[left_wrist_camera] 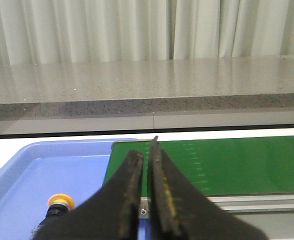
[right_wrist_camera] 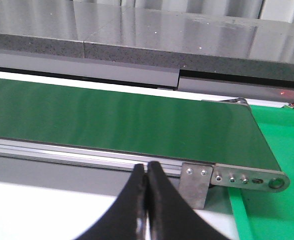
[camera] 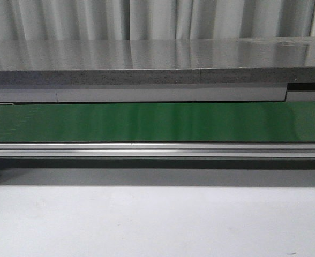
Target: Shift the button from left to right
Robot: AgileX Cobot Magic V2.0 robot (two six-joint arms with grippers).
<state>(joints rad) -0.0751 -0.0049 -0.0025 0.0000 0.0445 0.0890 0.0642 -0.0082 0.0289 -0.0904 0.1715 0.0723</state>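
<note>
The button (left_wrist_camera: 60, 204), with a round yellow cap, a pale band and a black body, lies in the blue tray (left_wrist_camera: 47, 165) by the left end of the green conveyor belt (left_wrist_camera: 227, 165); the left finger partly hides it. My left gripper (left_wrist_camera: 146, 152) is shut and empty, above the belt's end, apart from the button. My right gripper (right_wrist_camera: 147, 170) is shut and empty, near the belt's front rail at the right end. No button and no gripper shows in the front view.
The green belt (camera: 157, 122) runs across the front view behind an aluminium rail (camera: 157, 151). A grey stone counter (camera: 157, 59) stands behind it. A green tray (right_wrist_camera: 282, 150) sits past the belt's right end. White tabletop (camera: 157, 225) lies in front.
</note>
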